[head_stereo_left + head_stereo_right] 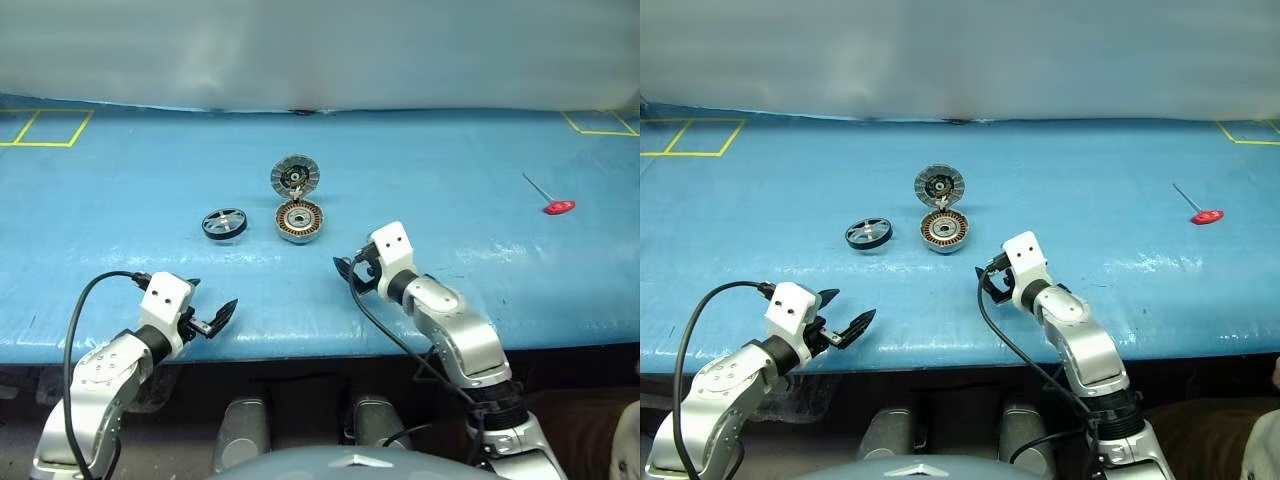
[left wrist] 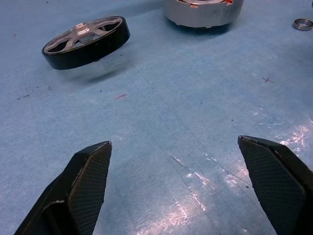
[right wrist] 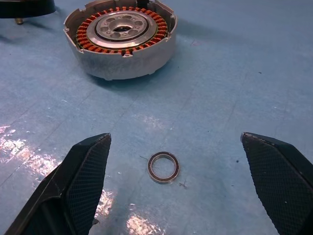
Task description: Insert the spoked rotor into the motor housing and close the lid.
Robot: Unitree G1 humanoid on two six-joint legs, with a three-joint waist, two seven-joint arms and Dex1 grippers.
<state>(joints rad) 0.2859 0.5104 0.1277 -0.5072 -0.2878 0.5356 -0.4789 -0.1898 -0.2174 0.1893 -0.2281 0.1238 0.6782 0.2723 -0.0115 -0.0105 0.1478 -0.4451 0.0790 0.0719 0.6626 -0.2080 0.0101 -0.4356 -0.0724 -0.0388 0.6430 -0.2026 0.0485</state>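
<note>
Spoked rotor (image 1: 224, 223) rests tilted on the blue table (image 1: 120, 200), just to the left of the motor housing (image 1: 299, 220) and a little apart from it, black ring outward and silver spokes up. Housing sits open side up, its copper windings ringing the central hub, with the lid (image 1: 296, 176) standing tilted up at its far rim, ribbed face toward the robot. A small metal ring (image 3: 163, 167) rests on the table between the right pincer's fingers, short of the housing. Off to the far right lies a red-handled tool (image 1: 556, 203), well apart from the work.

Left pincer (image 1: 210, 318) hovers near the table's front edge with its fingers spread wide and nothing between them; right pincer (image 1: 350, 270) is likewise spread and empty, near the housing's front right side.

Judging from this layout, nothing is yet inserted and the step in hand is the reach for the small metal ring. The left pincer is the nearer one to the rotor. It would do well to come down over the rotor with a finger on either side of the black ring, grip across the rim, not the spokes, and lift level. Carrying it over the housing, the hub should be centred above the housing's hub before lowering, keeping clear of the upright lid so that it is not knocked shut early.
</note>
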